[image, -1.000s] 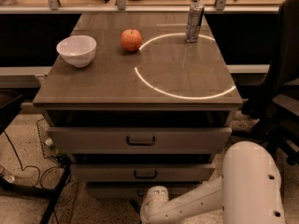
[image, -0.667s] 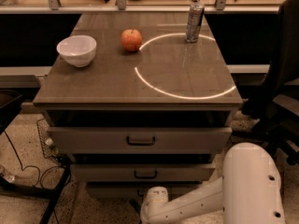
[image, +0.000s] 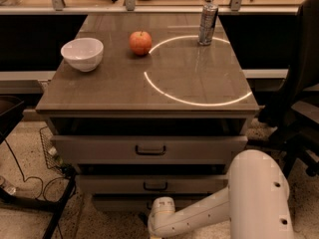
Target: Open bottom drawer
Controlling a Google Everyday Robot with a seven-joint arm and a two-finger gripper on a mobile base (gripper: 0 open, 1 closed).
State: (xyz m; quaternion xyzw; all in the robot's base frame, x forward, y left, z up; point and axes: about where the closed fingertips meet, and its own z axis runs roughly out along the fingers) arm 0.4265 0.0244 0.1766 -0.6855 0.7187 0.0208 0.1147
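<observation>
Grey-beige bottom drawer point(image: 119, 203) lay just on the far side of my tool point(image: 155, 219), front running left to right; whether the tool was wide or narrow I could not tell.

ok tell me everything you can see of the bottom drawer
The bottom drawer is a shallow grey-beige flat front, the lowest and narrowest-looking of three. It looks shut and is set back beneath the middle drawer. Only a dark trace of its centre handle shows, since the arm's white wrist sits right in front of it. The gripper is hidden beyond that wrist, near the handle; whether anything touches the drawer cannot be told.
</observation>
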